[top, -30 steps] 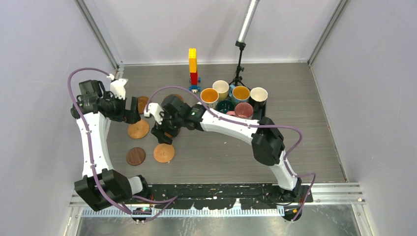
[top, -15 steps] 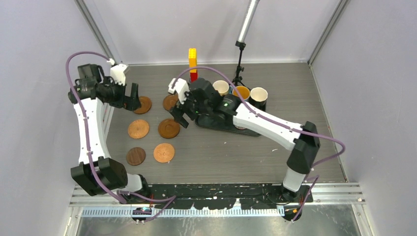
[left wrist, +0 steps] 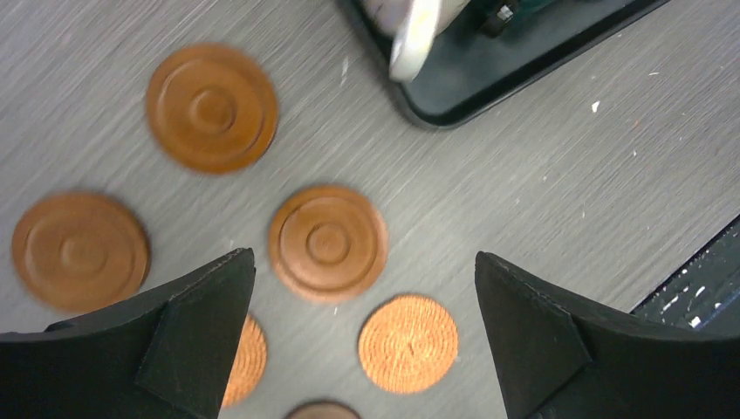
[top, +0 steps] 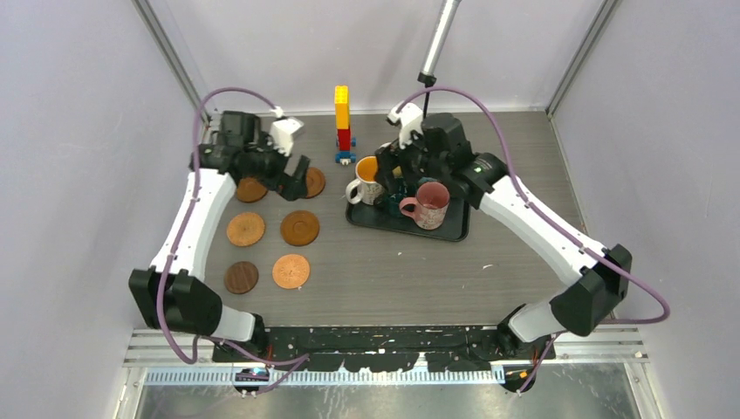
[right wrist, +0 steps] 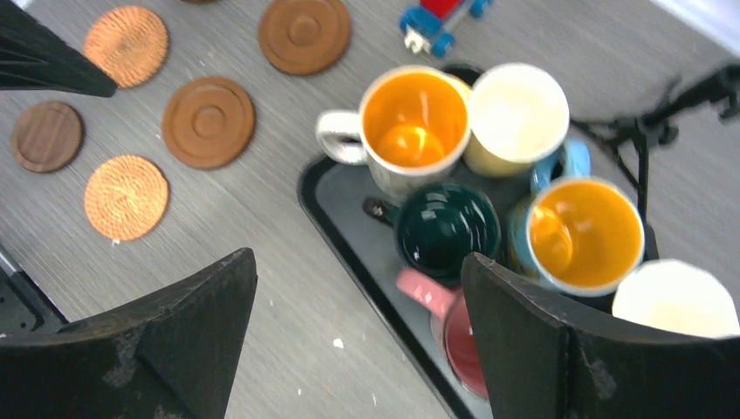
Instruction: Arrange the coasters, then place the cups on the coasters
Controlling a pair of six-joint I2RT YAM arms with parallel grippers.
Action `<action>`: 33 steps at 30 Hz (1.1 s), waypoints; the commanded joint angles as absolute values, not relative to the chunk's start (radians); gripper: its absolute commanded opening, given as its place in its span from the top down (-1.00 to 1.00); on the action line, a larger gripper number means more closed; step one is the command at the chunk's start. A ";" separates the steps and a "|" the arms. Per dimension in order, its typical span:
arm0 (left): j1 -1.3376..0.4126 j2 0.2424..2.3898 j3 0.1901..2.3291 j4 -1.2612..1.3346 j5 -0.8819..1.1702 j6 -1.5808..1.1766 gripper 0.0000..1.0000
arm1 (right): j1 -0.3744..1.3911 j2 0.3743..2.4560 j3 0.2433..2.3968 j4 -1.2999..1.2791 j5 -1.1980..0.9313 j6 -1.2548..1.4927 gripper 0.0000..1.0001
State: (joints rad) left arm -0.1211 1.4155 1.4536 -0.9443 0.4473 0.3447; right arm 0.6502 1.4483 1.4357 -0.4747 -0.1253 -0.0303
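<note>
Top external: coasters (top: 299,228) lie apart from the tray's (top: 454,227) left edge.

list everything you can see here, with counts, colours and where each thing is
wood coasters: 3, glossy brown, left part of the table, two at the far end of the group
woven coasters: 2, light tan, in the same group
dark coaster: 1, dark brown, near-left corner of the group
cups: 6, white with orange inside, cream, teal, blue with orange inside, black with white inside, pink; all on the tray
tray: 1, black, right of the coasters
brick tower: 1, yellow, red and blue, far edge
stand with pole: 1, black and silver, behind the tray
table: 1, grey wood grain
left gripper: 1, black, open, above the coasters
right gripper: 1, black, open, above the tray
</note>
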 commanded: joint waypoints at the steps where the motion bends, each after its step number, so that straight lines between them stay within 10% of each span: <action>1: -0.310 1.576 1.492 -0.753 0.356 0.299 -0.95 | 0.585 1.353 1.364 -0.544 -0.147 0.020 -0.82; 14: -0.449 2.013 1.795 -0.785 0.268 0.292 -0.46 | 0.401 1.228 1.277 -0.634 -0.163 0.053 -0.82; 33: -0.488 2.031 1.676 -0.619 0.229 0.275 0.18 | 0.372 1.238 1.283 -0.672 -0.179 0.034 -0.79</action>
